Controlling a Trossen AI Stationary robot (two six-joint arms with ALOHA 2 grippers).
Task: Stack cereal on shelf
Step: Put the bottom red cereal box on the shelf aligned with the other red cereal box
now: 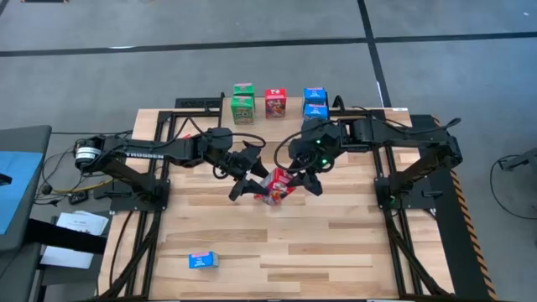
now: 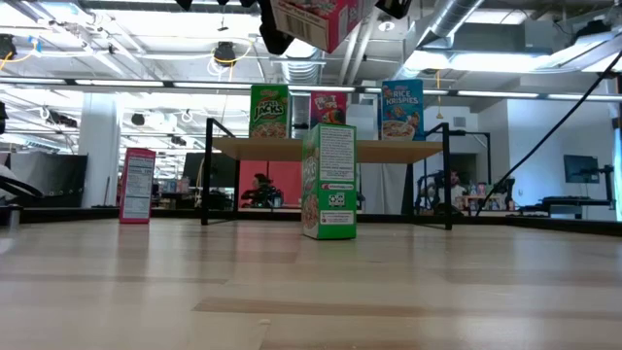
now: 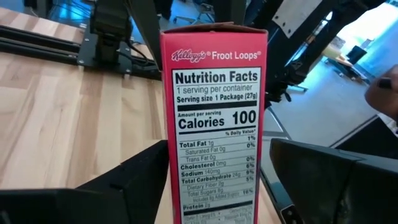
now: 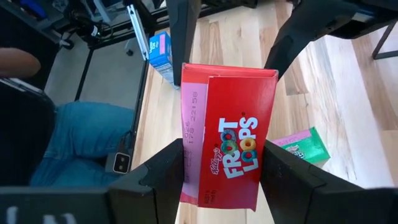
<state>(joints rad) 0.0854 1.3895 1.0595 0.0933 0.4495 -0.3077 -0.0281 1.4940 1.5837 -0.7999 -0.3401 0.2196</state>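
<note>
Both sets of jaws are around one item, only the right set closed on it: a red Froot Loops box [image 4: 229,144]. The right gripper [image 1: 304,176] has its fingers flat against the two broad faces, top end facing its camera. The left gripper [image 1: 245,183] is still slightly open around the same box, the nutrition panel filling its view. The box is held in the air between the two arms over the middle of the table [image 1: 336,252]; the low view shows it hanging well above the tabletop, tilted.

Directly beneath or just beside it, a green box [image 2: 328,181] stands on the table in front of the shelf [image 2: 330,150]. On the shelf board stand a green box [image 2: 269,111], a red box [image 2: 328,107] and a blue Rice Krispies box [image 2: 401,109]; from above, green and blue each look two deep. A blue box [image 1: 203,261] lies near the front edge of the table, well apart, and another red box [image 2: 137,185] stands off to one side. A person's leg in jeans [image 4: 87,146] shows beyond the table edge.

Judgement: this is a handover or regrasp in mid-air. Next, the left gripper should close, then one gripper should release so the other can carry the box to the red spot on the shelf, upright and clear of the standing green box
</note>
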